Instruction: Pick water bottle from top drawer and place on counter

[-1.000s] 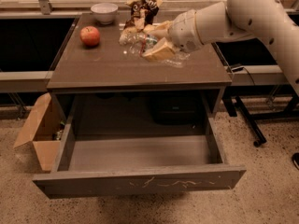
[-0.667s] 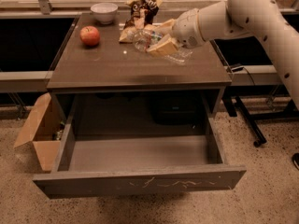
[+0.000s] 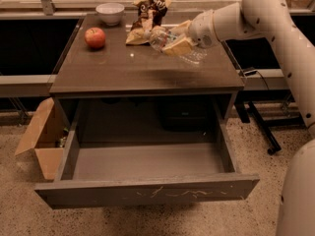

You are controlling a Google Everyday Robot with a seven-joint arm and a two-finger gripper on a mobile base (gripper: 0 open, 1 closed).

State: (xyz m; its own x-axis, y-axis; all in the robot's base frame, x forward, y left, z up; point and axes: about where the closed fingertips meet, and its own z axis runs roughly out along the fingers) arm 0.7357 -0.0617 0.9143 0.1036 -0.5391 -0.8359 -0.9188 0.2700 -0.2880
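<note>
Gripper at the end of the white arm, reaching in from the right and held over the back right part of the counter. Its tan fingers are starting to open around the water bottle, which lies on its side between them, low over the glossy top. Whether the crinkled plastic already touches the surface cannot be told. Just beside the bottle, to the left, lies a crumpled snack bag; further left stand a white bowl and a red apple, both well apart from the gripper. Below, the top drawer hangs pulled out, its floor bare, its scratched front panel toward the camera; a cardboard box sits on the floor at its left. The lift from the drawer appears done, so the step in hand is the set-down. To do it well, lower the bottle onto a bare patch of counter in front of the bag — not onto the bag's edge — and let it rest before the fingers part further. A round bottle laid sideways may roll, so release it gently and away from the counter's thin right edge, then draw the gripper straight up so the pads do not drag it.
</note>
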